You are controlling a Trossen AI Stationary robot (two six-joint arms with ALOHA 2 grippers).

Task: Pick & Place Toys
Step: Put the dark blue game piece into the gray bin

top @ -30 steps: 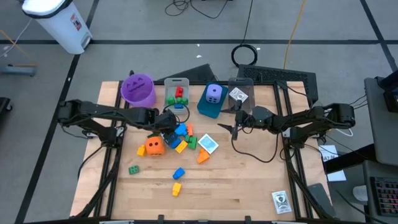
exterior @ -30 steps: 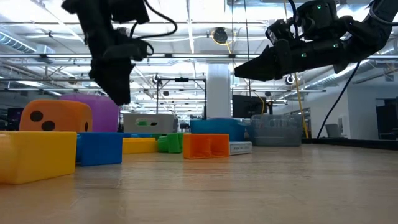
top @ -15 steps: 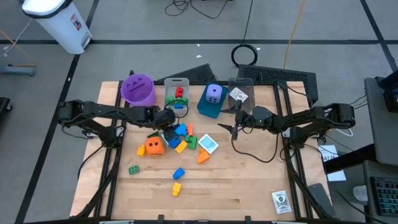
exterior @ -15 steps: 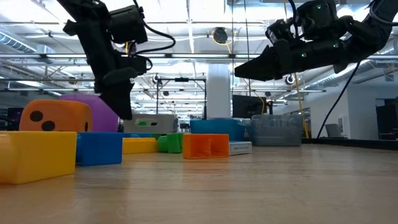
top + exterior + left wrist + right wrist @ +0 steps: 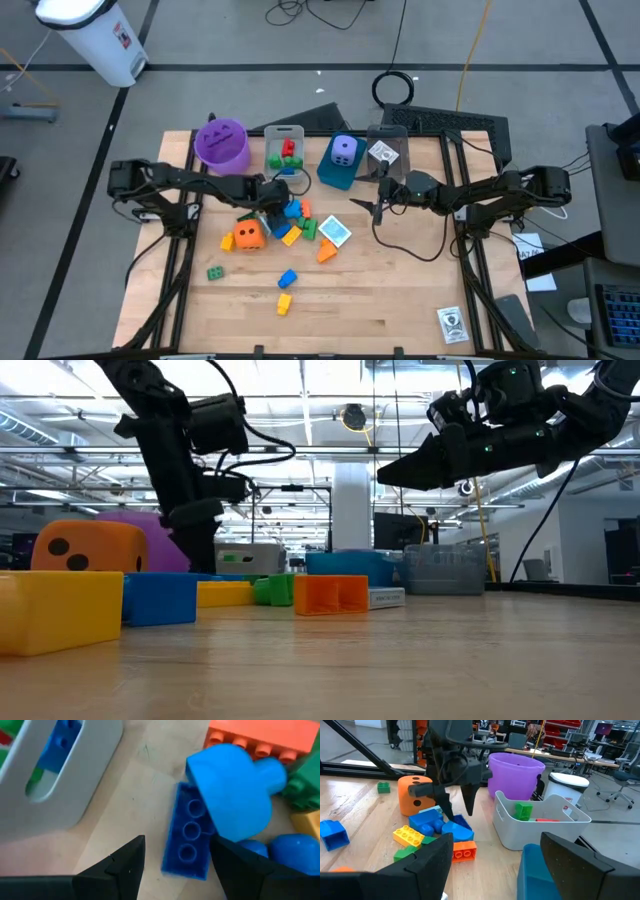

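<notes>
The left gripper is spread open over a long blue brick with round studs, lying in the toy pile near the desk's middle. The right gripper hangs open nearby.

Illumination is bright and even in all views. In the low view the light comes from rows of ceiling fixtures behind the table; both arms read as dark silhouettes against them, and the nearest yellow plastic brick is soft, out of focus. The pale wooden table top in the high view shows only faint, short shadows. In the left wrist view the long blue studded brick is slightly blurred.
</notes>
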